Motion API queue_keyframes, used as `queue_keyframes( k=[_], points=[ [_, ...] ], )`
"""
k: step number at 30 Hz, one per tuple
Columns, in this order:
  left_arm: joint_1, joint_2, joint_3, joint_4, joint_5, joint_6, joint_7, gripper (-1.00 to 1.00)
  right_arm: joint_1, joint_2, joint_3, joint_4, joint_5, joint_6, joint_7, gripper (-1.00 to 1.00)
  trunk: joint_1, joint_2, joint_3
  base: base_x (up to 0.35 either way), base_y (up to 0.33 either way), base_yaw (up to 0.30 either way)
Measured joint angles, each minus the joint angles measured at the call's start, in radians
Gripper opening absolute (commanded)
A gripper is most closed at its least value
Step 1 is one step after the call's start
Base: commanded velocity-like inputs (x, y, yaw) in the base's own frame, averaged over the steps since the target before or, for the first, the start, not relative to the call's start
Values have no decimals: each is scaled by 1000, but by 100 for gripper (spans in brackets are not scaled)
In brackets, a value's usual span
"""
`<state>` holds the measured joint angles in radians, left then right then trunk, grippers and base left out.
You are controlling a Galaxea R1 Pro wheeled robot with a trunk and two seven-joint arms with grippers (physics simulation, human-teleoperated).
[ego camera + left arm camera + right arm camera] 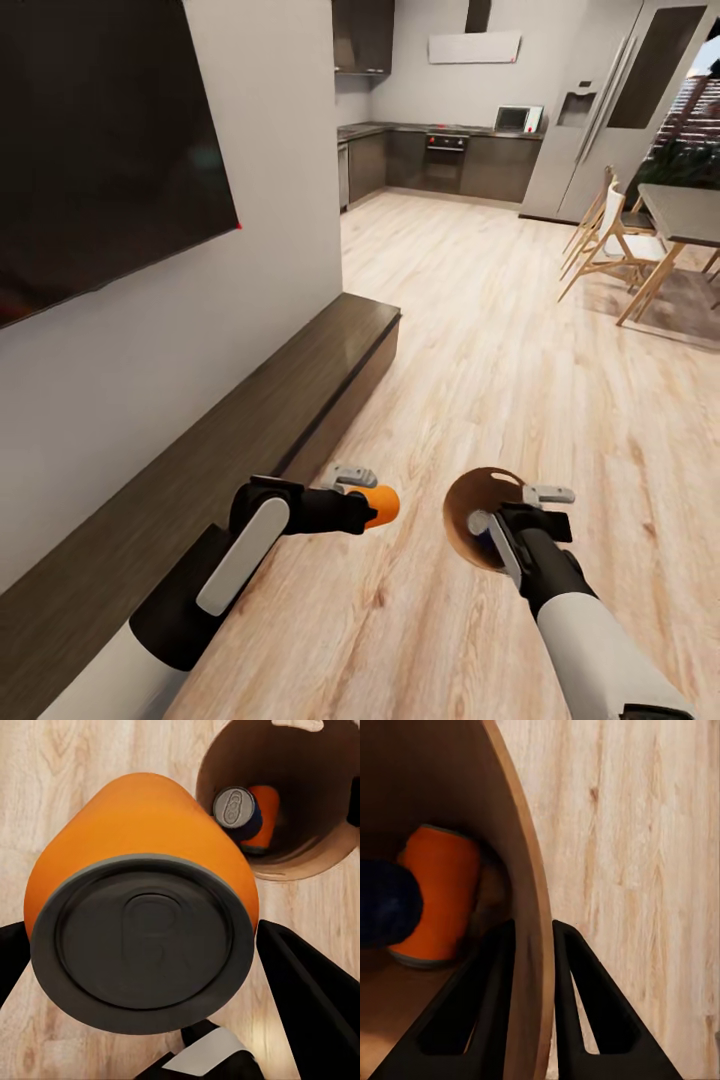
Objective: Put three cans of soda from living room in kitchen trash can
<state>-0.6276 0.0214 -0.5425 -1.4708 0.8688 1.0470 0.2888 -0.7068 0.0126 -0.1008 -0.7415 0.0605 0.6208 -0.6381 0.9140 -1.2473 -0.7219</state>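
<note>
Your right gripper (497,520) pinches the trash can's (470,500) rim with a blue can (236,811) and an orange can (262,817) inside, your left gripper (375,492) clamps the third orange can (381,506), and the kitchen (450,150) lies well ahead.

A light wooden floor (480,380) is seen, made of long planks; it runs from the near room to the kitchen at the back. A long, low, dark wooden bench (250,410) is set on the floor along the white wall on the left. Far off on the right, pale wooden chairs (610,240) and a grey table (685,215) are stood on the floor; dark cabinets (450,165) and a tall steel fridge (600,110) are stood at the back.
</note>
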Motion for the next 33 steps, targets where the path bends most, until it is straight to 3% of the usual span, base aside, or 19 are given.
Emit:
queue_keyframes(
  k=[2, 6, 8, 11, 22, 25, 27, 30, 33],
  points=[
    [0, 0, -2, 0, 0, 0, 0, -100, 0, 0, 0, 0, 35, 19, -6, -100, -8, 14, 6, 0, 0, 0],
    [0, -2, -8, 5, 0, 0, -1, -100, 0, 11, 15, 2, 5, 2, -1, -100, -23, 42, 19, 0, 0, 0],
    [0, -5, -14, 7, 1, 0, -7, -100, 0, 16, 34, 1, 25, 14, -4, -100, -31, 56, 25, 0, 0, 0],
    [0, -10, -23, 12, 1, 0, -14, -100, 0, 30, 58, 2, 14, 10, -3, -100, -42, 77, 34, 0, 0, 0],
    [1, -24, -46, 15, -1, 0, -17, -100, 0, 42, 74, 3, 16, 10, -3, -100, -84, 154, 69, 0, 0, 0],
    [2, -28, -48, 15, -1, 0, -17, -100, 0, 43, 87, 22, 33, 19, -6, -100, -96, 175, 78, 0, 0, 0],
    [2, -30, -48, 14, -1, 0, -17, -100, 0, 44, 99, 35, 7, 9, -3, -100, -104, 189, 85, 0, 0, 0],
    [2, -31, -49, 15, -2, 0, -18, -100, 0, 47, 109, 43, 29, 17, -5, -100, -104, 189, 85, 0, 0, 0],
    [2, -32, -49, 15, -2, 0, -18, -100, 0, 51, 114, 48, 12, 7, -3, -100, -104, 189, 85, 0, 0, 0]
  ],
)
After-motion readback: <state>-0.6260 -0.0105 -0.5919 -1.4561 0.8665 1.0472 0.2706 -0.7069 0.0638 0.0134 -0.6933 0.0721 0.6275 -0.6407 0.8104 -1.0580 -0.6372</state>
